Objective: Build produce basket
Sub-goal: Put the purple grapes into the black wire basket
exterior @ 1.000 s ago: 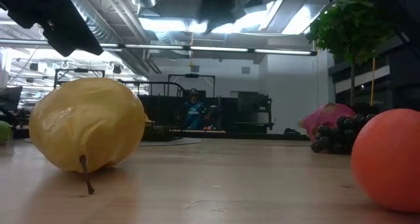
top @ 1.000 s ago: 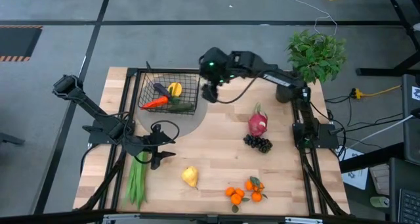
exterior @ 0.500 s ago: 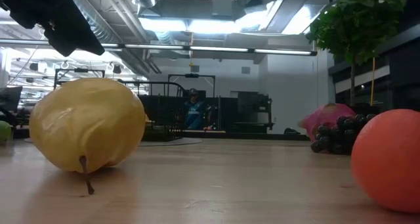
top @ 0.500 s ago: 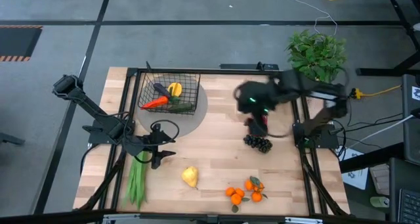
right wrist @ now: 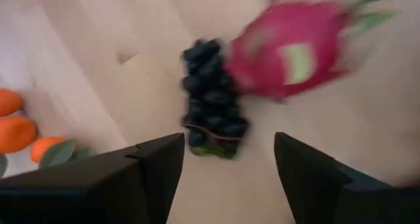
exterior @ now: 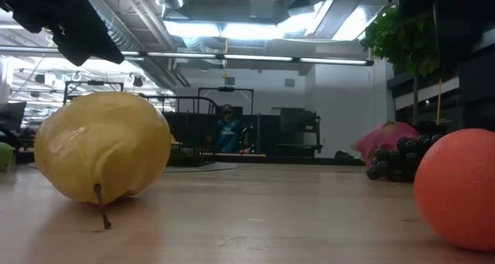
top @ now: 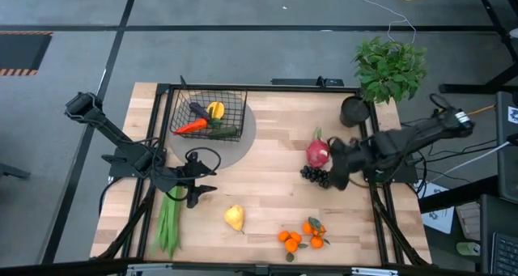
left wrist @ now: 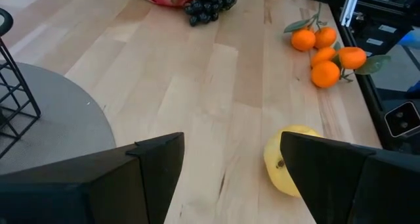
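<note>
- Reaching for the next piece of produce: right gripper (top: 338, 179) sits near the bench's right edge, fingers spread and empty, just beside the dark grapes (top: 318, 176).
- Grapes (right wrist: 211, 98) lie ahead of the gap between the right fingers (right wrist: 148, 175), touching the pink dragon fruit (right wrist: 292, 48); not yet between the pads.
- Basket (top: 208, 113) stands near the bench's far left corner on a grey mat (top: 235, 150), already holding a carrot (top: 192, 127), a yellow pepper (top: 215, 109) and dark vegetables.
- Outside the basket: pear (top: 234, 218) and oranges (top: 301, 235) near the front edge, green beans (top: 168, 222) by the left edge.
- Left gripper (top: 197, 194) waits near the beans, fingers released, holding nothing.
- Next move, judged: advance over the grapes, close gently on the bunch without nudging the dragon fruit, then carry across to the basket.
</note>
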Controlling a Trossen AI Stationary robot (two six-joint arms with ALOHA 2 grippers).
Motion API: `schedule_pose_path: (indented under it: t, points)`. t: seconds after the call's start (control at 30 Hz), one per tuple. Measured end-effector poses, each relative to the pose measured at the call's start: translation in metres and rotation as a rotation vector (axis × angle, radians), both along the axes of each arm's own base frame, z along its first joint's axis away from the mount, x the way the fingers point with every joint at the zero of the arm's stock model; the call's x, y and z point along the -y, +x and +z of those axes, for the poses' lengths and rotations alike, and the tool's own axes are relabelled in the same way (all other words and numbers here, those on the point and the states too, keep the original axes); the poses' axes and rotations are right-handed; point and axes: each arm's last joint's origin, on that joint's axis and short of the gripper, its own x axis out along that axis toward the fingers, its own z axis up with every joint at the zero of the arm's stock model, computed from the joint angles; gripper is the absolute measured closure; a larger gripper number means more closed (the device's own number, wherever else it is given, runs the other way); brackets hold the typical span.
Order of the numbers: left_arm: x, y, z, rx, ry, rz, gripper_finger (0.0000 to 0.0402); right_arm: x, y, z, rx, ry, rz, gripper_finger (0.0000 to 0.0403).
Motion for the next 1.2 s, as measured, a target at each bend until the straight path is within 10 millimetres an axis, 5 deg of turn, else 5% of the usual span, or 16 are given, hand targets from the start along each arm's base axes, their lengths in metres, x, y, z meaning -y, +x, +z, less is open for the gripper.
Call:
schedule_pose_path:
  t: [0.13, 0.27, 0.77, 0.97, 1.2]
  points:
    - [0.0, 0.0, 0.0, 0.0, 0.0, 0.001, 0.0159, -0.005, 0.003, -0.053, 0.006, 0.031, -0.012, 0.0179]
    - [0.0, 0.0, 0.0, 0.0, 0.001, 0.001, 0.0159, -0.001, 0.0, -0.084, -0.017, -0.046, -0.066, 0.0179]
    - [0.0, 0.0, 0.0, 0.0, 0.003, 0.001, 0.0159, -0.005, 0.004, -0.14, -0.01, 0.018, -0.026, 0.0179]
    - [0.0, 0.0, 0.0, 0.0, 0.003, 0.001, 0.0159, -0.007, 0.009, -0.134, 0.007, -0.003, 0.026, 0.0204]
    - [0.0, 0.0, 0.0, -0.003, 0.006, 0.001, 0.0159, -0.024, 0.033, -0.099, 0.127, -0.026, 0.217, 0.0376]
